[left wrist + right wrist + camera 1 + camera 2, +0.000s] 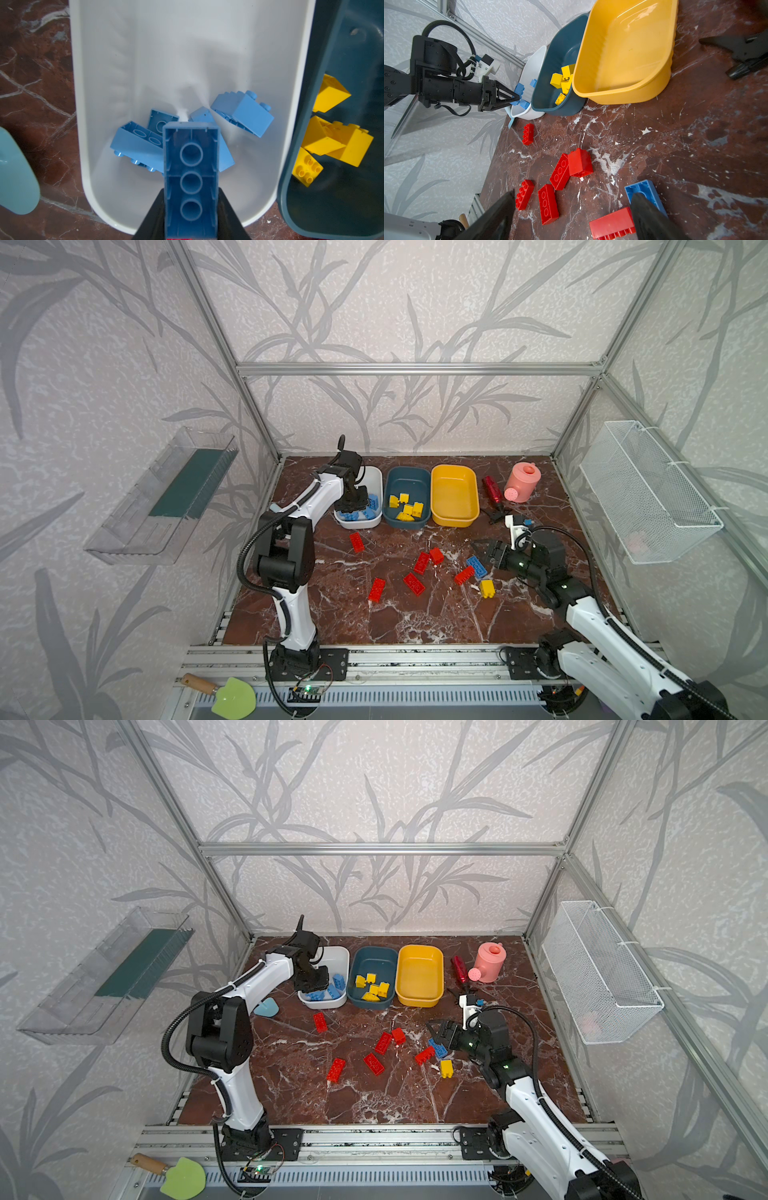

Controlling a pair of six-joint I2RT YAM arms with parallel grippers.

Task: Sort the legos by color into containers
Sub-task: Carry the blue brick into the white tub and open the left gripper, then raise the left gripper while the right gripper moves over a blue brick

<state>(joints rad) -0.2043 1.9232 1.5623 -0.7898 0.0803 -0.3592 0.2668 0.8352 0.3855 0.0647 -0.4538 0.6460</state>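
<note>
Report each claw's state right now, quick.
Left claw: shut on a blue lego, over the white tub.
Right claw: open, holding nothing.

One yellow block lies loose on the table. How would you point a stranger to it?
Find the yellow tub at the back of the marble table. Come forward and slightly right to the loose bricks: at their right edge, beside a red brick, lies the yellow brick, the only yellow one outside a tub.
</note>
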